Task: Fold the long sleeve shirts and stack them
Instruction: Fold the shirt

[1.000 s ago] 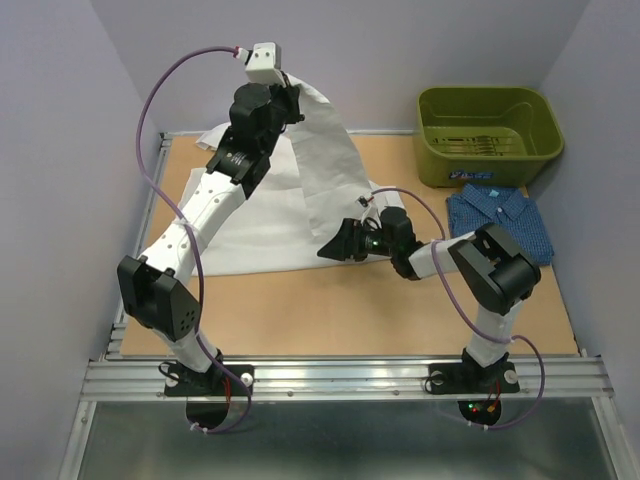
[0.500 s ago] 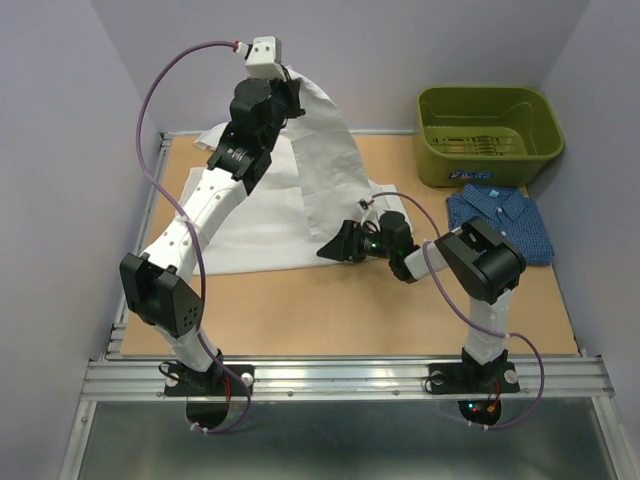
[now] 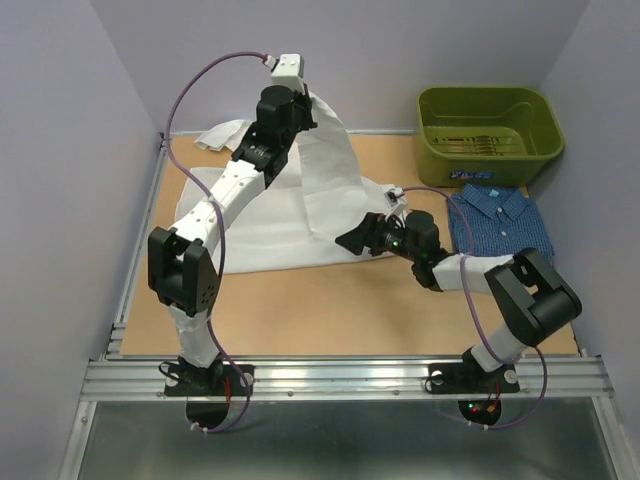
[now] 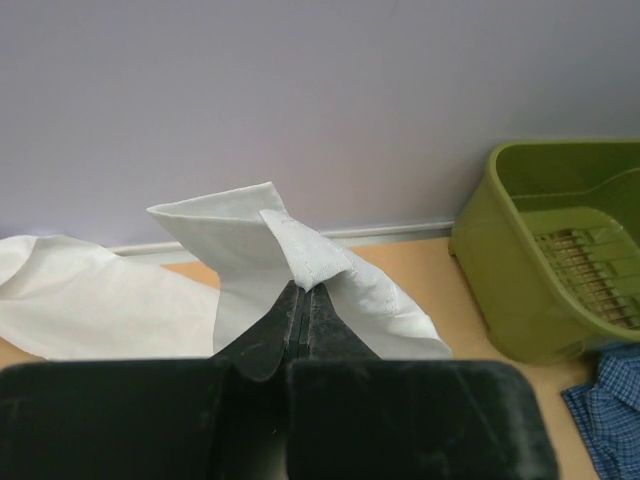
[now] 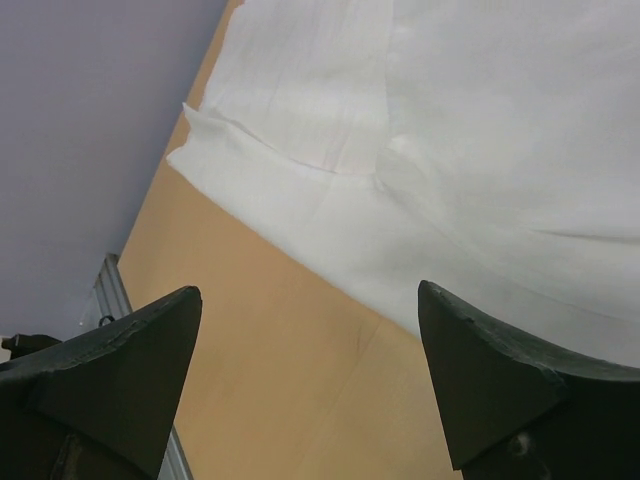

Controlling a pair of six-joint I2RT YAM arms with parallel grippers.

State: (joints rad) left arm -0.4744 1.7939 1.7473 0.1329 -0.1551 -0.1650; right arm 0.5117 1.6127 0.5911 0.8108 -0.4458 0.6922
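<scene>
The white long sleeve shirt lies spread over the left half of the table. One part of it is pulled up high at the back. My left gripper is shut on that raised cloth; in the left wrist view the gripper pinches a folded white edge. My right gripper stands open low over the shirt's near right edge. In the right wrist view the gripper has bare table between its fingers and the white hem just beyond. The dark blue shirt lies folded at the right.
An olive-green bin stands at the back right corner, also seen as the bin in the left wrist view. The blue shirt lies just in front of it. Walls close in the table on the left, back and right.
My left gripper has carried the raised white cloth to the right. The right arm has moved higher and its open gripper has shifted slightly right.
</scene>
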